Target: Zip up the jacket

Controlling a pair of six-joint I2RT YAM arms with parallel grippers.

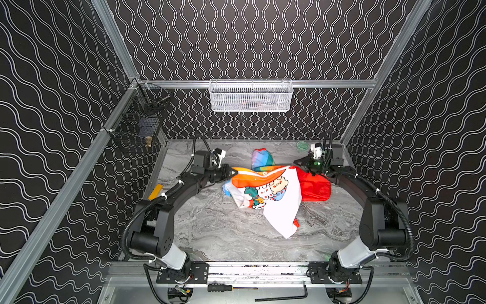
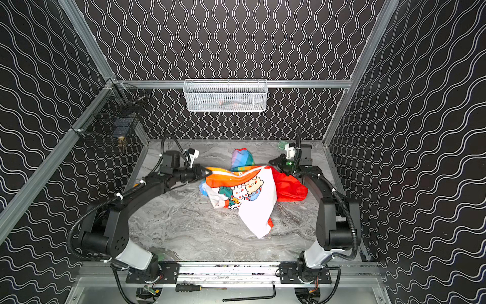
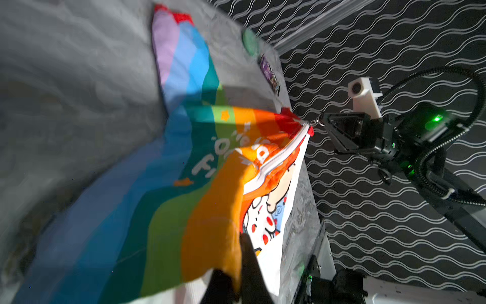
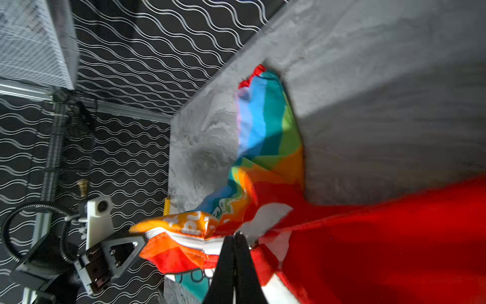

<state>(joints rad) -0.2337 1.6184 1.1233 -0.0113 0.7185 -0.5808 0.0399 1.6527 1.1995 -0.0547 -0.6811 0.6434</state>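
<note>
Jacket [image 1: 265, 189]: middle of bench [image 1: 223, 237], toward far side, zip edge pulled taut between arms | left gripper [image 1: 234, 172]: clamped on orange edge | right gripper [image 4: 234, 238]: clamped on zip pull [image 3: 317, 123] by red collar | risks: pull slips free; hem slackens, thin cloth jams slider.

A robot test cell in a lab. An aluminium frame [image 1: 263, 83] boxes in wave-patterned walls [image 1: 52, 105] and a marble-look tabletop [image 1: 223, 231]. Two black arms [image 1: 163, 210] are bolted to a front rail [image 1: 257, 271]. Mesh baskets [image 1: 251, 96] hang from the frame. A screwdriver [image 1: 221, 288] and a hex key [image 1: 284, 297] lie on the front ledge.
</note>
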